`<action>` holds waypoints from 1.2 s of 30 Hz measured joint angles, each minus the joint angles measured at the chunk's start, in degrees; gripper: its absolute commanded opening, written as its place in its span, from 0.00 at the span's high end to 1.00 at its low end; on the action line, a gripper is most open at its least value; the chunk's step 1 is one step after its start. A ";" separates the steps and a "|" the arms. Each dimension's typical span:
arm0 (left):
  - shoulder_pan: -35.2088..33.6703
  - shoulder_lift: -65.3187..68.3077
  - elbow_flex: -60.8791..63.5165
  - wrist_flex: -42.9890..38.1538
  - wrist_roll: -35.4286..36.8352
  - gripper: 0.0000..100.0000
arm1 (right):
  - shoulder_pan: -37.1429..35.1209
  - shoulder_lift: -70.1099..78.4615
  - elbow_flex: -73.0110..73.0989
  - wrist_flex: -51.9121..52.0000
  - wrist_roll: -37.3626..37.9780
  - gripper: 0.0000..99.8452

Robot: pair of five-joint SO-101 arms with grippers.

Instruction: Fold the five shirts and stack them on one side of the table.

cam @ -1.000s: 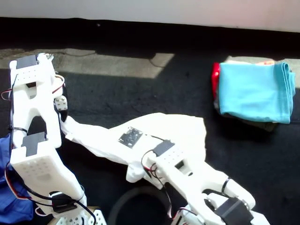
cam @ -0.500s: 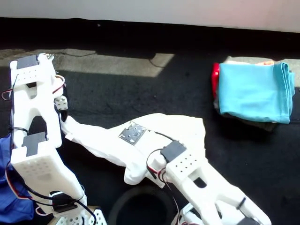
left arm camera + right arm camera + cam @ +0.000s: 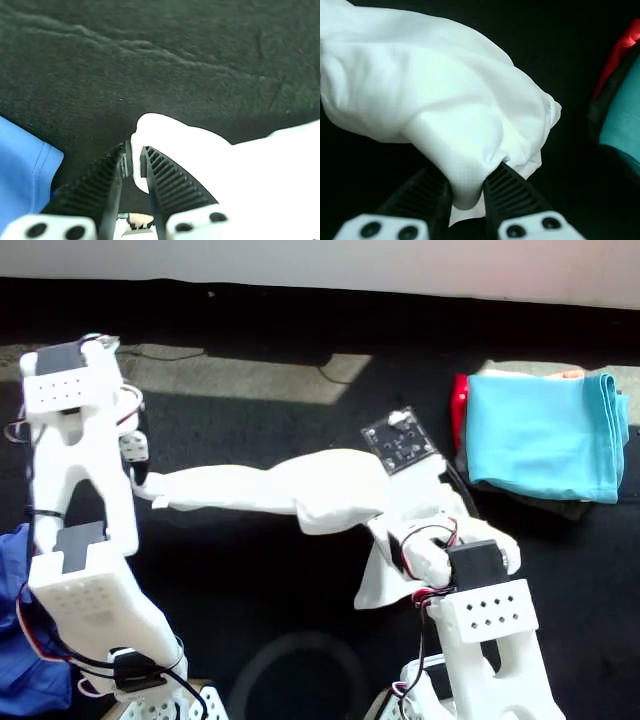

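Between the ribbed black fingers of the left gripper, a rounded corner of the white shirt is pinched tight, with only a small lip of cloth past the tips. The right gripper is clamped on a thicker bunch of the same shirt, and the fabric balloons out in front of it. From above, the shirt hangs between the two arms as a long twisted band just over the dark table, with a loose flap drooping near the right arm.

The step in hand looks like spreading the shirt so it can be laid flat for folding. To do it well, the arms should draw apart evenly until the band opens and the twist comes out, without pulling so hard that the thin corner slips from the left grip. The right grip holds several layers at once, so it may need to let go and retake a single edge once the cloth rests on the table; otherwise the fold would likely trap a lump. Lowering both ends together, far edge first, should let the hanging flap settle underneath smoothly, not crumpled.

Close to the right arm sits the stack of folded shirts, teal on top with red showing at its side, so the spread should stay short of it. A blue shirt lies crumpled at the table's edge by the left arm's base, apparently waiting its turn.
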 measured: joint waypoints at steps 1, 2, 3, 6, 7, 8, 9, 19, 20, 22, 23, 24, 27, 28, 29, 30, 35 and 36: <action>1.41 0.00 -0.26 0.35 0.00 0.99 | 0.35 0.00 0.00 -1.41 0.00 0.99; 2.90 0.00 -0.35 0.53 0.00 0.99 | 0.97 0.00 0.00 -2.81 0.26 0.99; 4.31 0.00 -0.35 0.70 0.00 0.99 | 1.76 0.00 0.00 -4.22 0.97 0.99; 8.53 0.00 1.14 0.70 0.00 0.99 | 4.92 1.85 0.00 -7.38 3.16 0.99; 9.85 0.00 1.85 0.70 0.00 0.99 | 6.33 3.60 0.00 -8.26 3.96 0.99; 11.08 0.00 2.55 0.70 0.00 0.99 | 7.65 5.71 0.00 -9.05 4.84 0.99; 12.31 0.00 3.25 0.70 0.00 0.99 | 9.14 7.91 0.00 -9.67 5.63 0.99; 18.20 0.00 14.15 0.70 -4.22 0.95 | 13.98 16.70 0.00 -12.13 7.21 0.99; 18.11 0.00 14.59 0.70 -4.40 0.91 | 13.98 16.70 0.00 -12.13 7.21 0.99; 18.11 0.00 14.68 0.70 -4.57 0.84 | 13.89 16.70 0.00 -11.43 7.21 0.99; 18.11 0.00 14.68 0.70 -5.10 0.82 | 13.54 16.70 0.00 -10.99 7.21 0.99; 18.11 -0.09 14.68 0.79 -5.80 0.79 | 13.10 16.70 0.00 -10.46 7.21 0.99; 17.05 -0.18 14.68 0.79 -7.56 0.79 | 12.48 16.70 0.00 -9.85 7.21 0.99; 16.35 -0.18 14.68 0.79 -8.00 0.79 | 12.48 16.70 0.00 -9.67 7.21 0.99; 15.74 -0.18 14.68 0.79 -8.97 0.79 | 12.40 16.70 0.00 -9.67 7.21 0.99; 15.21 -0.44 14.68 0.79 -10.55 0.80 | 12.31 16.70 0.00 -9.67 7.21 0.99; 15.12 -3.25 18.37 0.70 -22.68 0.80 | 12.13 16.70 0.00 -9.67 7.21 0.99; 14.59 -3.52 19.34 0.18 -25.85 0.80 | 12.13 16.70 0.00 -9.67 7.21 0.99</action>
